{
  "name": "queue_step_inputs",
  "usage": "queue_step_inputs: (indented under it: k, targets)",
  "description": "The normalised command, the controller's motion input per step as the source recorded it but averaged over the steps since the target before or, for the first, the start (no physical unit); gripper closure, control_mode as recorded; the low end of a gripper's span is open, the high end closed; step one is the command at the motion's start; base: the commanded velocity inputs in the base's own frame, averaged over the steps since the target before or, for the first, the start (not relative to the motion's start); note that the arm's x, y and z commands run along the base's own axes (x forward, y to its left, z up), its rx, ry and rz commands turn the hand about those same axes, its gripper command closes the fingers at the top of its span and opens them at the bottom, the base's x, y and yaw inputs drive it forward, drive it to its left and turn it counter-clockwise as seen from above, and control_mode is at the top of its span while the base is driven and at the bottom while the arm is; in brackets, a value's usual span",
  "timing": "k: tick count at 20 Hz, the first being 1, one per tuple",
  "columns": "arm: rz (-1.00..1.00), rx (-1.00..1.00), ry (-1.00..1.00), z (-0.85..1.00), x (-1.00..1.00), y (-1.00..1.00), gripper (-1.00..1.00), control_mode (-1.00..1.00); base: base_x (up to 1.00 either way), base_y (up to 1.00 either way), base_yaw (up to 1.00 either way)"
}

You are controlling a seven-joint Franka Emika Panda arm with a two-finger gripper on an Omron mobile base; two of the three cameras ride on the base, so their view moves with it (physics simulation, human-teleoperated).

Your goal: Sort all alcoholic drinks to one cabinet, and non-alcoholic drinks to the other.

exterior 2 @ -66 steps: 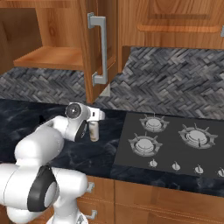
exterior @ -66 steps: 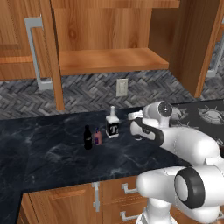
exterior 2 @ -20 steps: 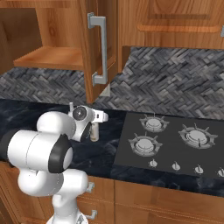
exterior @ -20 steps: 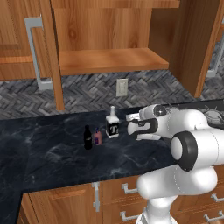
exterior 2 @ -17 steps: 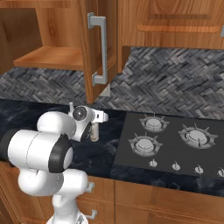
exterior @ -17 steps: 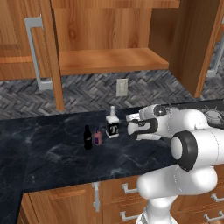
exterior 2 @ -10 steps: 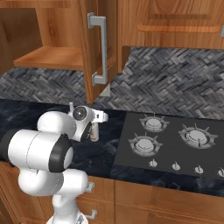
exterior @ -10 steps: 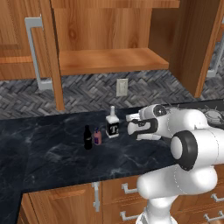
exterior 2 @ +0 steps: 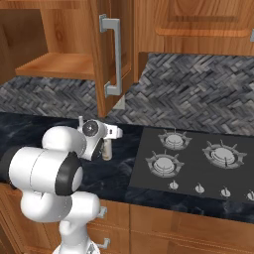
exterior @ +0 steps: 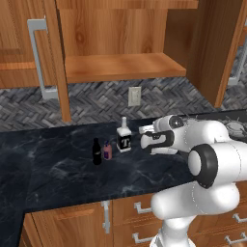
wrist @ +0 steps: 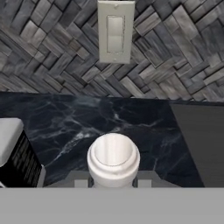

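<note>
Gripper (wrist: 113,183) clamped on slim cream-white bottle (wrist: 113,160) below its cap, upright on black marble counter (wrist: 87,127); square "T" bottle (wrist: 15,153) just beside.

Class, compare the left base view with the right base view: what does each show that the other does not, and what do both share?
Left base view alone: the black cola bottle, pink-purple bottle, square clear bottle and wall outlet. Right base view alone: most of the stove's burners, and its knobs. Both: the dark marble counter, herringbone backsplash, open wooden cabinet shelf and the hand, shut on the cream-white bottle.
</note>
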Motion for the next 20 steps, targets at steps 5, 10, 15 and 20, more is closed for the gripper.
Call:
queue_step_inputs:
  k: [5, 10, 15, 20]
  targets:
    - [0.00, 0.00, -0.04, 0.06, -0.02, 0.00, 1.00, -1.00, 0.00, 0.00, 0.00]
    - [-0.05, -0.05, -0.09, 0.34, -0.10, 0.16, 1.00, -1.00, 0.00, 0.00, 0.00]
    - [-0.09, -0.05, -0.02, 0.52, -0.02, 0.31, 1.00, -1.00, 0.00, 0.00, 0.00]
    - [-0.05, -0.01, 0.02, 0.64, 0.00, 0.29, 1.00, -1.00, 0.00, 0.00, 0.00]
